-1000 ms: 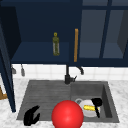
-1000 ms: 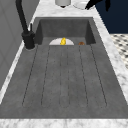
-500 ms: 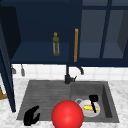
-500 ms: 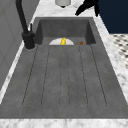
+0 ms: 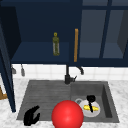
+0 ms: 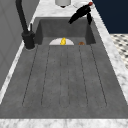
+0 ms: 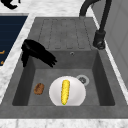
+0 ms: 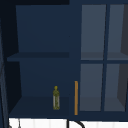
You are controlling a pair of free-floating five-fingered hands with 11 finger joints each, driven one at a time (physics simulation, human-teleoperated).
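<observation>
My right hand (image 5: 90, 101) hovers open over the sink basin (image 5: 106, 100), its straight fingers reaching down toward a white plate (image 5: 95, 112). In the right side view that hand (image 7: 37, 52) stands above the basin's front rim. The plate (image 7: 76, 96) carries a yellow corn cob (image 7: 65, 91). A small brown lump (image 7: 38, 88) lies on the basin floor beside the plate. My left hand (image 5: 31, 116) hangs idle and relaxed at the drainboard's front left corner. A big red ball (image 5: 67, 115) shows at the sink's front edge.
A black faucet (image 5: 67, 76) rises behind the sink, by the ribbed drainboard (image 6: 63, 75). The drain (image 7: 82, 80) sits near the plate. A green bottle (image 5: 56, 44) stands in the open wall cabinet beside an orange door handle (image 5: 76, 45). White dishes (image 6: 62, 2) sit on the far counter.
The right hand has come lower and slightly left over the basin, closer to the plate. The left hand, ball and plate have not moved.
</observation>
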